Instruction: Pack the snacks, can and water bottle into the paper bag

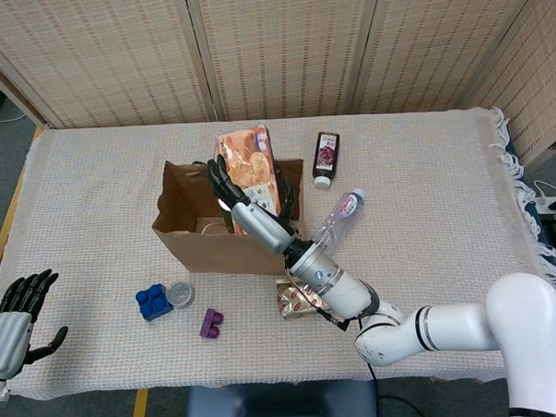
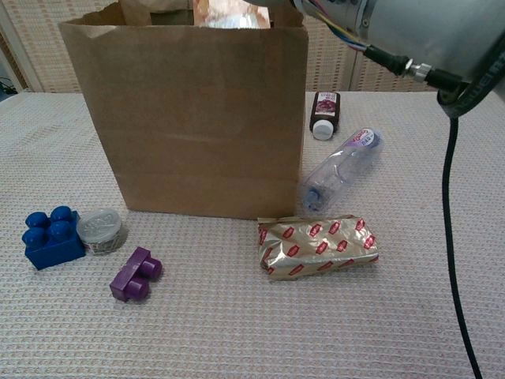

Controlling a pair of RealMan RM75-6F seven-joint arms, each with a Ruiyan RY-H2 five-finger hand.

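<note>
In the paper bag (image 1: 201,241), orange snack packet (image 1: 246,157) upright.

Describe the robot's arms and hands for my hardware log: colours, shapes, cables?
The right arm is glossy white with rounded segments, black joint bands and a silver metal wrist cuff. The right hand has a grey palm and black fingers. A black cable hangs from it in the chest view. The left hand matches: grey palm, black fingers.

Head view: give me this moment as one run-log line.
right robot hand: open, letting go of orange snack bag in paper bag mouth | left robot hand: open, idle | water bottle, gold snack: on table, unpacked
</note>
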